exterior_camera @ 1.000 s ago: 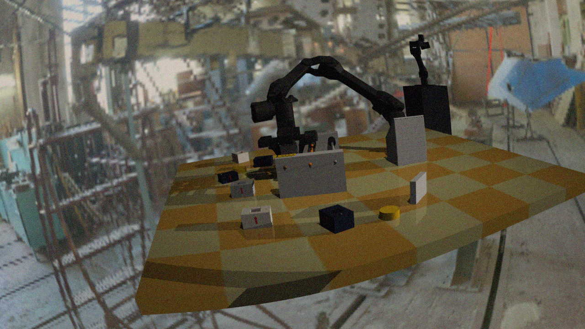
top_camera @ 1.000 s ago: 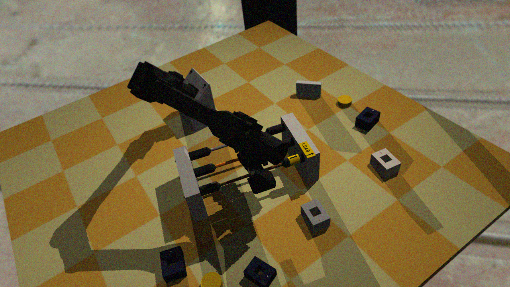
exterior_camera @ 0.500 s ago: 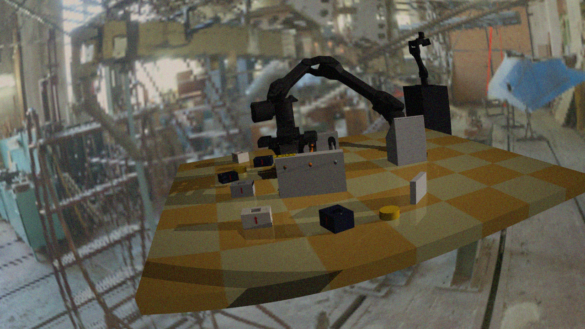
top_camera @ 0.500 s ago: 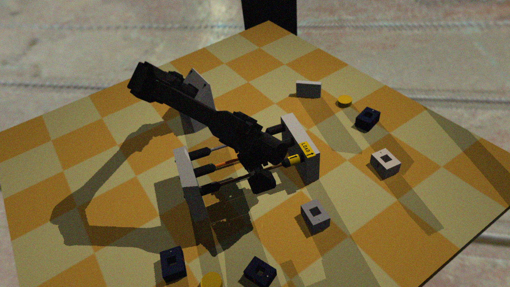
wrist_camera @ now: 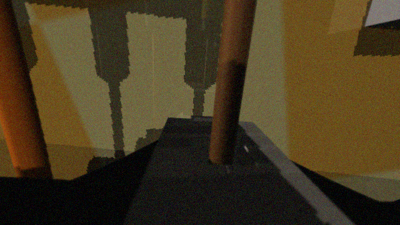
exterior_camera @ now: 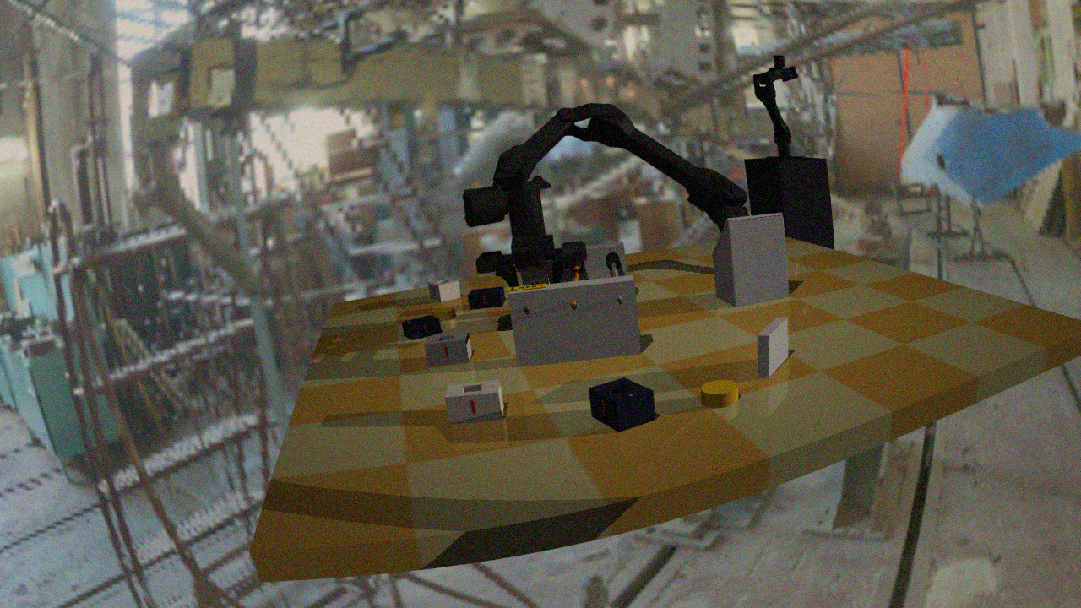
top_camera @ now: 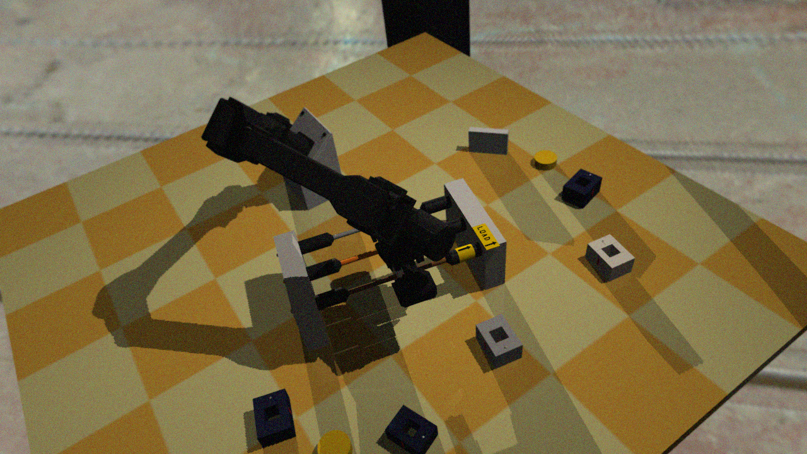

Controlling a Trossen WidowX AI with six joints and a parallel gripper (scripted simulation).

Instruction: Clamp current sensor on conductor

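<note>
Hand (top_camera: 410, 266) (wrist_camera: 210, 148): at LOAD conductor (top_camera: 372, 282) (wrist_camera: 234, 59), fingers spread either side of sensor | Sensor (wrist_camera: 200, 197): dark body around conductor, above table (top_camera: 632, 333) (exterior_camera: 529, 469); latch and arrow unreadable | LOAD marker (top_camera: 485, 236) (exterior_camera: 526, 287): yellow, atop the end block (top_camera: 494, 265) (exterior_camera: 578, 333) | Orange conductor (top_camera: 358, 258) (wrist_camera: 19, 94): alongside, apart from sensor.

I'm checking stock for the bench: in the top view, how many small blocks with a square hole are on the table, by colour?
Dark blue square-holed blocks: 3
White or pale grey square-holed blocks: 2
Total: 5
</note>
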